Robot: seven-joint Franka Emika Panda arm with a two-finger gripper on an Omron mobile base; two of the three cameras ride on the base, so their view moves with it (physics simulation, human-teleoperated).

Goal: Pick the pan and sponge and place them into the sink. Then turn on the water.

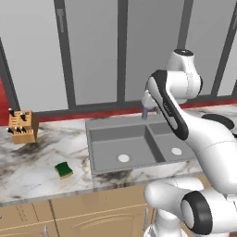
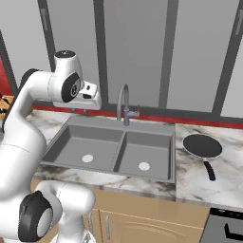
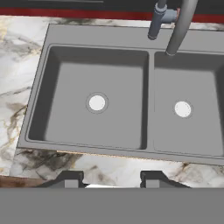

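1. The pan [image 2: 202,145] sits on the marble bench [image 2: 223,180] just right of the sink [image 2: 111,149], its short black handle pointing toward the near edge. It looks rigid and fairly heavy for a 2-finger grab, and probably slick too. The robot's best bet is likely the handle or the thin rim, otherwise it may tip.
2. The sponge [image 1: 64,170] lies on the bench left of the sink, green side up. It's probably light and squishy, so a pinch across its short sides should do.
3. Both basins are bare and no water runs from the faucet [image 2: 123,107].
4. The end effector [image 3: 111,180] hovers above the sink's near edge, fingers partly apart with nothing between them.
5. No brands, labels or readable writing anywhere, not even on the knife block [image 1: 22,127].
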